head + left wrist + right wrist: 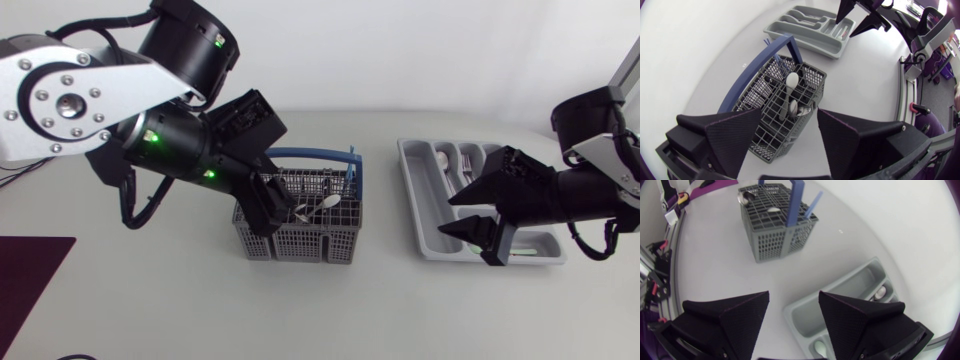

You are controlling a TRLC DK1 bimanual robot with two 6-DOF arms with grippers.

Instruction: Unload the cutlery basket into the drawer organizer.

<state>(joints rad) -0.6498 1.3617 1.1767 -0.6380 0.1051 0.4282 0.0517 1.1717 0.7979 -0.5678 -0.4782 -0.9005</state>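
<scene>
The grey cutlery basket with a blue handle stands mid-table and holds spoons. My left gripper hangs open over its left part. In the left wrist view the basket lies between and under the open fingers, with the spoons upright inside. The grey drawer organizer sits to the right, with some cutlery in its far compartments. My right gripper is open over its near end, with nothing between the fingers. The right wrist view shows the organizer under the gripper and the basket ahead.
A dark mat lies at the table's front left corner. Bare white table separates the basket from the organizer. Both arms hang low over the table, the bulky left one covering the basket's left side.
</scene>
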